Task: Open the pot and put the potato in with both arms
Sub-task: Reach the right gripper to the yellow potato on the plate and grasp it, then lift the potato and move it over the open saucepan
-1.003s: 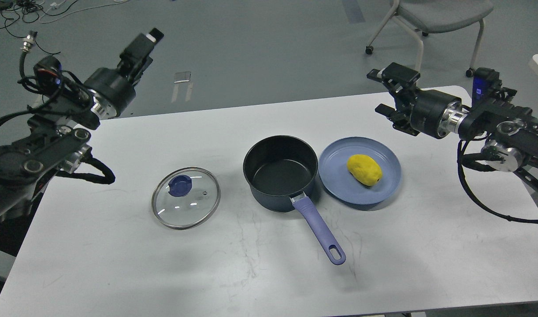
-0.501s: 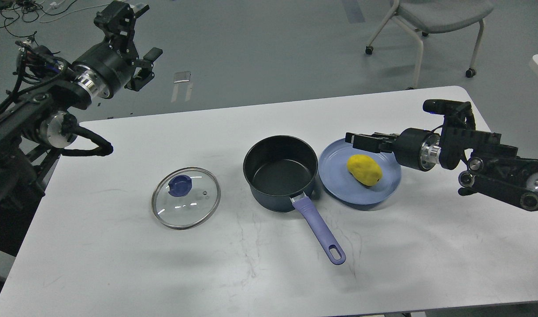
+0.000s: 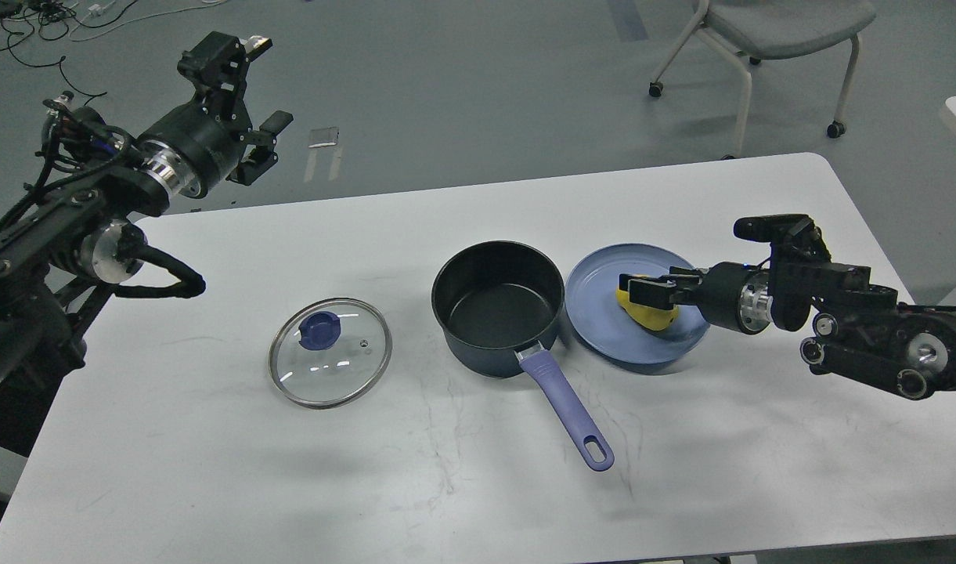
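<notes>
The dark pot with a purple handle stands open in the middle of the white table. Its glass lid with a blue knob lies flat to the pot's left. The yellow potato lies on the blue plate, right of the pot. My right gripper reaches in from the right, low over the plate. Its jaws look open and straddle the top of the potato, hiding part of it. My left gripper is open and empty, raised beyond the table's far left edge.
The table's front half holds nothing but the pot handle. A grey chair stands on the floor behind the table's far right. Cables lie on the floor at the far left.
My right gripper swung in from the far right and dropped onto the potato. My left arm turned and its gripper stayed raised at the far left. Pot, lid, plate and potato did not move.
</notes>
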Available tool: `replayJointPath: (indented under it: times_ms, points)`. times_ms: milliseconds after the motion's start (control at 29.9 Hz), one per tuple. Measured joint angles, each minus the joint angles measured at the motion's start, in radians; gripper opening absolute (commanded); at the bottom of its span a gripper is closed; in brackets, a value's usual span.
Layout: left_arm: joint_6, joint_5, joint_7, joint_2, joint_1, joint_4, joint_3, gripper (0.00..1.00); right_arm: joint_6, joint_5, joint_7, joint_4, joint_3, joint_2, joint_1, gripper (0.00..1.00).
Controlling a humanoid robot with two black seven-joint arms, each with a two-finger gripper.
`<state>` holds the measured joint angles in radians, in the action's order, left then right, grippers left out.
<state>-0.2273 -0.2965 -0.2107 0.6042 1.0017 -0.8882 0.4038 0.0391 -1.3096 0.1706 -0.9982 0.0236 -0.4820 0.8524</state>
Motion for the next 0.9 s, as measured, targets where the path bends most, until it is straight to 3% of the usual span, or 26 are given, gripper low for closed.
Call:
replayJointPath:
  times_ms: [33, 401, 635, 902]
  points:
    - [0.0, 0.0, 0.0, -0.002, -0.006, 0.0, 0.0, 0.98, 0.002, -0.002, 0.0, 0.002, -0.012, 0.006, 0.0, 0.61]
    - [0.002, -0.002, -0.003, -0.017, -0.015, 0.0, -0.001, 0.98, 0.007, -0.009, 0.0, 0.027, -0.036, 0.023, 0.002, 0.46]
    - [0.002, -0.014, -0.003, -0.02, -0.017, 0.001, -0.002, 0.98, 0.007, -0.004, 0.001, 0.013, -0.024, 0.012, 0.036, 0.42]
    - [0.001, -0.018, -0.001, -0.034, -0.013, 0.0, 0.007, 0.98, 0.009, 0.01, 0.008, -0.06, -0.011, 0.031, 0.205, 0.42]
